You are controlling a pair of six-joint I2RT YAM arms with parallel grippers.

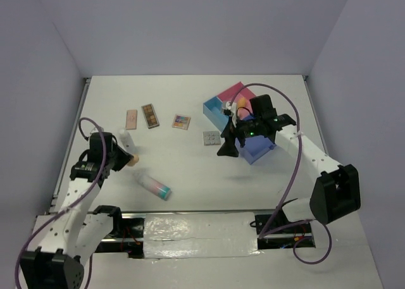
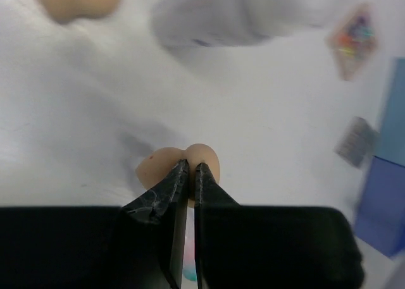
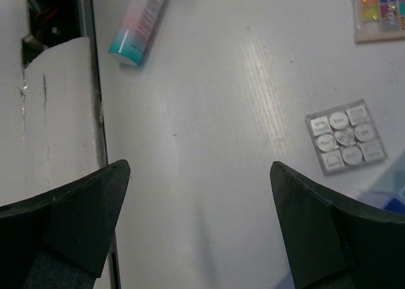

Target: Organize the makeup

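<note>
On the left, left claw (image 2: 191, 166) pinches a sponge (image 2: 209, 157); right claw (image 3: 199, 169) gapes; tube (image 1: 154, 184) lies diagonally, cap (image 1: 166, 192) near-right.

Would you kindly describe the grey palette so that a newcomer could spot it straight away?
Start at the pink-and-blue tray on the right half of the table. Just left of it, the grey palette lies flat. Unlike the multicoloured palette farther left, its pans are all silvery grey.
</note>
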